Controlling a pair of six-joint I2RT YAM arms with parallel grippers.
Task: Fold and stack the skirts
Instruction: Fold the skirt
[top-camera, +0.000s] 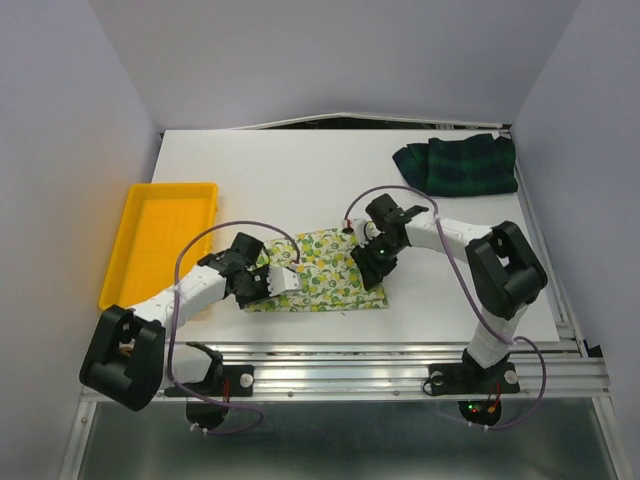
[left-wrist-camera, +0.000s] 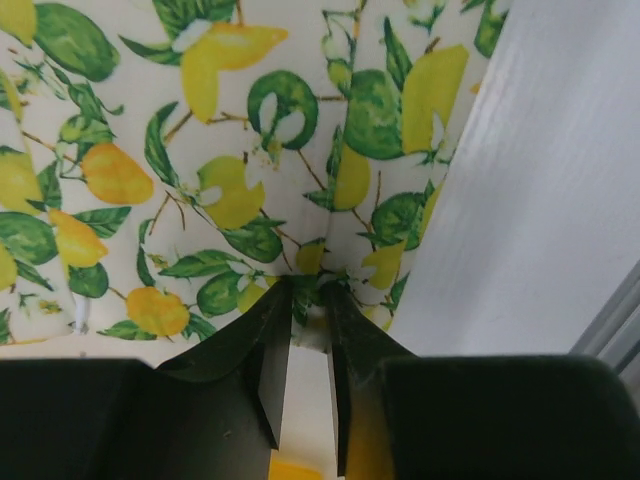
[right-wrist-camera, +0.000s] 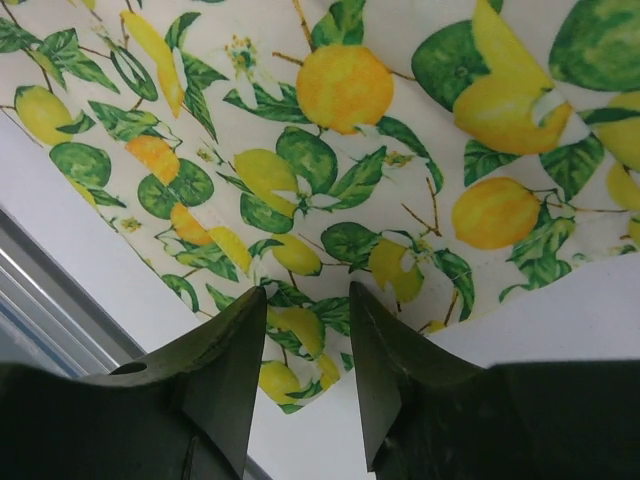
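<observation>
The lemon-print skirt lies folded flat near the table's front edge. My left gripper sits at its left edge. In the left wrist view the narrow jaws of that gripper pinch a bunched fold of the skirt. My right gripper rests at the skirt's right edge. In the right wrist view this gripper stands open, its fingers straddling a corner of the skirt without closing on it. The plaid skirt lies folded at the far right, away from both arms.
A yellow tray sits on the left of the white table. Metal rails run along the table's front edge, close to the lemon skirt. Grey walls enclose the table on three sides.
</observation>
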